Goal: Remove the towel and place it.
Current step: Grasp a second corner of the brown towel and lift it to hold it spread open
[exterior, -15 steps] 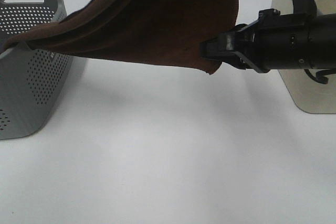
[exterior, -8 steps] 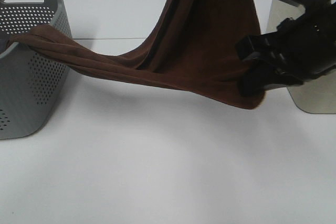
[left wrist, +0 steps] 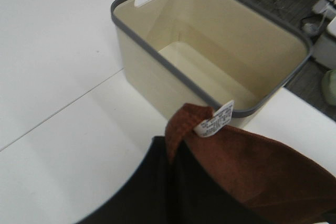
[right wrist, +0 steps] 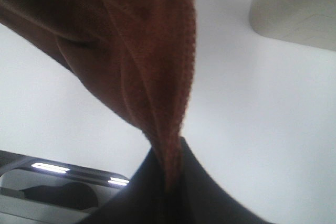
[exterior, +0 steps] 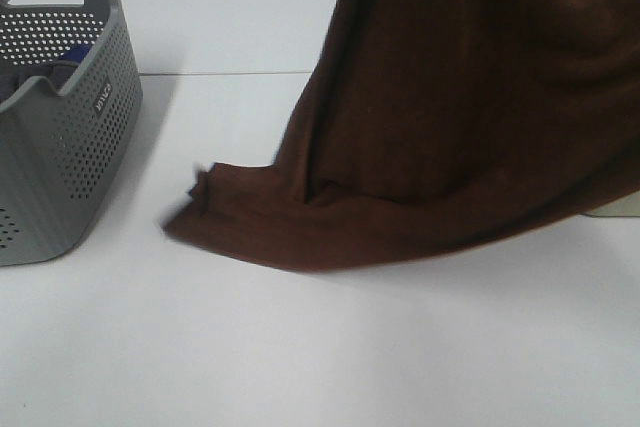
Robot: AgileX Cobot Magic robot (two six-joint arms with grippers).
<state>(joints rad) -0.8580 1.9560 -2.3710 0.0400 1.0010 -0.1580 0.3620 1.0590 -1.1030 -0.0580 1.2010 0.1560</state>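
Pinching the towel (exterior: 450,117) aloft: left pincer (left wrist: 173,153), right pincer (right wrist: 168,174); tail clear of table (exterior: 300,367).

Basket (exterior: 70,137): grey plastic with many small holes and a handle opening near the rim; it stands on the left part of the table.
Blue cloth (exterior: 68,53): inside the basket, seen only in part.
Table (exterior: 330,357): white, with a thin seam line across it.
Bin (left wrist: 157,72): cream walls, grey rim, one handle opening; it stands on the table's right part.
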